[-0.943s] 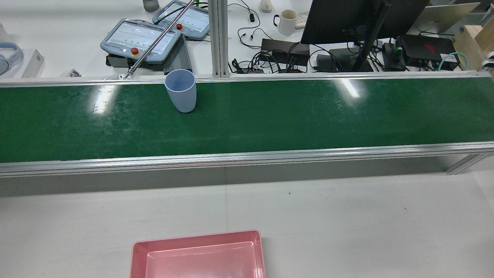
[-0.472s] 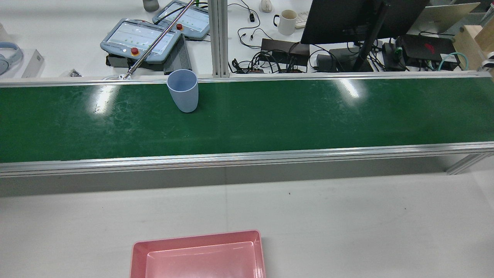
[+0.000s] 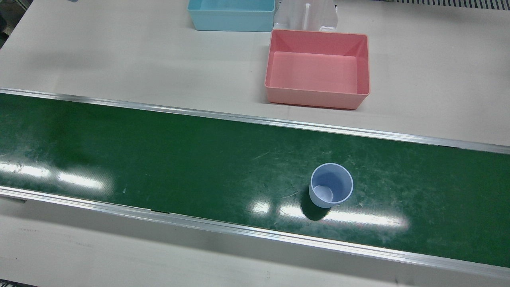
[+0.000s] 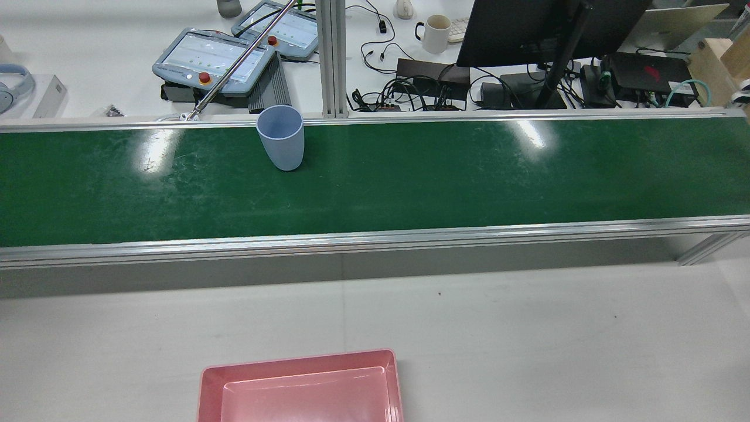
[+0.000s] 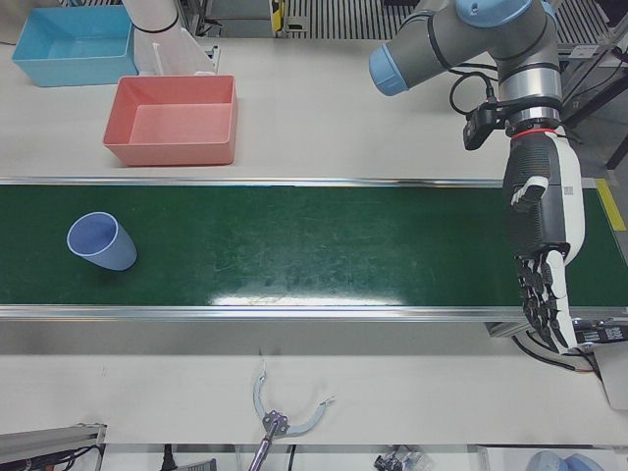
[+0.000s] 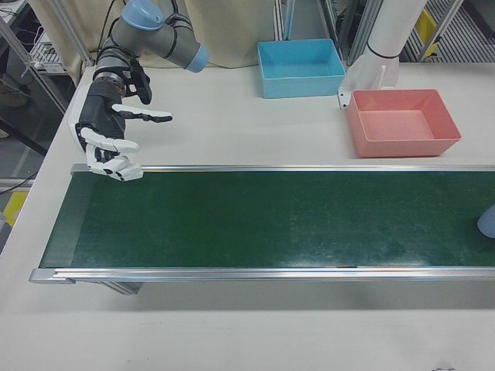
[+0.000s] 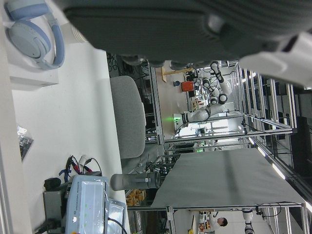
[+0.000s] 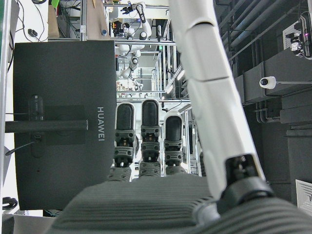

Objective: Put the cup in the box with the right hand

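- Cup (image 3: 331, 190): it is seen standing upright and empty on the green belt (image 3: 159, 159), toward the robot's left half and nearer the operators' edge.
- No hand is touching the cup, so the task is judged to be at its very start, with the reach not yet made.
- The right hand (image 6: 112, 143) is held above the far end of the belt on the robot's right side, well apart from the cup. Its fingers (image 6: 147, 116) are spread apart and nothing is held.
- The left hand (image 5: 540, 245) is hung over the other end of the belt, fingers pointed mostly sideways and apart, with nothing in them.
- The pink box (image 3: 317, 67) is found on the white table (image 3: 99, 52) on the robot's side of the belt, empty, with a blue box (image 3: 231, 14) just beside it.
- For the next move, the right hand would need to be brought along the belt to the cup, and the fingers closed around its side.
- After that, the cup would need to be lifted and carried over the belt's rail to the pink box.
- The cup looks light and tall, so it could be tipped over if it is bumped.
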Motion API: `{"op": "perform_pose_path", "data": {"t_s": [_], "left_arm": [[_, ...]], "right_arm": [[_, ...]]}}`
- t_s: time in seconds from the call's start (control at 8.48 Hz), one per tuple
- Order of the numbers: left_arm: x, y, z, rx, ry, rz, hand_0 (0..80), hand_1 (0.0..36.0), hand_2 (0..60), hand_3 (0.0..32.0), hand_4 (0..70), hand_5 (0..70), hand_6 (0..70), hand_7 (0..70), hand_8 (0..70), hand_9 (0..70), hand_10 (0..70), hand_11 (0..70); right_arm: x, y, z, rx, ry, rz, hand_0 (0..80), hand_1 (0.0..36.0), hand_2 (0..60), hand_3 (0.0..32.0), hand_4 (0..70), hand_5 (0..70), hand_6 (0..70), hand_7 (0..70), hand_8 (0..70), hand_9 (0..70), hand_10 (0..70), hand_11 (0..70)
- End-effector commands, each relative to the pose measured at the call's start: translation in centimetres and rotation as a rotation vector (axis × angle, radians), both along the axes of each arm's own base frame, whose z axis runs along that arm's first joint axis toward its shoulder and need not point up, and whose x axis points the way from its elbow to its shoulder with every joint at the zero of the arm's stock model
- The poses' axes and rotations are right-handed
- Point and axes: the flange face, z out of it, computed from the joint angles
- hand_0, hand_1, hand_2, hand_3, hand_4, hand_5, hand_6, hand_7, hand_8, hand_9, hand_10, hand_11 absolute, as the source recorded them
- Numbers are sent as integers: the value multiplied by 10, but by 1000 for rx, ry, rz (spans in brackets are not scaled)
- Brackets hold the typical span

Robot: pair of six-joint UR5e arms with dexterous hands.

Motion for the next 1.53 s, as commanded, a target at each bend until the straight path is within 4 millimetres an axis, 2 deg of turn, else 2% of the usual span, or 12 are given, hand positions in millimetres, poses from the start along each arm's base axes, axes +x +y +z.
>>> {"op": "perform_pose_path", "data": {"t_s": [0.0, 0.47, 1.06, 1.42], "left_arm": [[1, -1, 2, -2, 0, 1, 0, 0, 0, 0, 0, 0, 0, 0, 0, 0, 0, 0], [1, -1, 1, 1, 0, 1, 0, 0, 0, 0, 0, 0, 0, 0, 0, 0, 0, 0], [1, -1, 5, 0, 2, 2, 0, 0, 0, 0, 0, 0, 0, 0, 0, 0, 0, 0], [1, 0, 12, -1, 12, 1, 0, 0, 0, 0, 0, 0, 0, 0, 0, 0, 0, 0]], "right_arm": [[0, 0, 0, -1, 1, -2, 800, 253, 0, 0, 284, 142, 166, 598, 316, 406, 256, 392], [0, 0, 0, 0, 0, 0, 800, 249, 0, 0, 271, 141, 161, 579, 312, 396, 249, 382], [-1, -1, -1, -1, 0, -2, 800, 251, 0, 0, 296, 142, 168, 608, 319, 410, 257, 393], [0, -4, -9, 14, -2, 2, 800, 268, 0, 0, 273, 149, 177, 632, 331, 429, 277, 422]]}}
